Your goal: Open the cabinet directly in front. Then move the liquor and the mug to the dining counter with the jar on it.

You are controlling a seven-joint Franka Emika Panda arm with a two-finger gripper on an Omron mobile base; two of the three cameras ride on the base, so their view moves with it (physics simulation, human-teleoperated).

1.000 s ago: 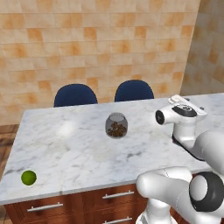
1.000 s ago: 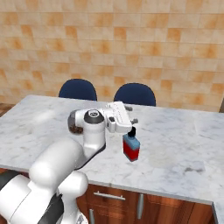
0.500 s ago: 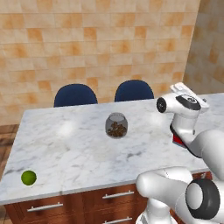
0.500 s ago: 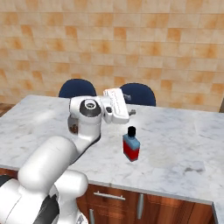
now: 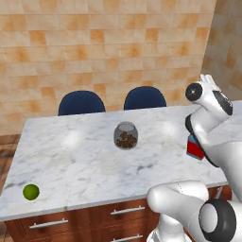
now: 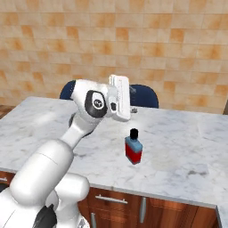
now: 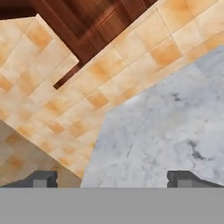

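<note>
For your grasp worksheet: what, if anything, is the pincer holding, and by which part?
Nothing. The pincer is open and empty; the liquor bottle stands free on the dining counter.

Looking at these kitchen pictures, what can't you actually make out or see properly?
- Liquor bottle: in the left base view the white arm hides all but a red and blue corner; the whole bottle shows in the right base view.
- Jar: in the right base view it sits behind the arm, so its contents can't be read there.
- Gripper: in the hand view just the two dark tips, wide apart, cut off at the bottom.
- Chairs: only the blue backs rise above the dining counter.
</note>
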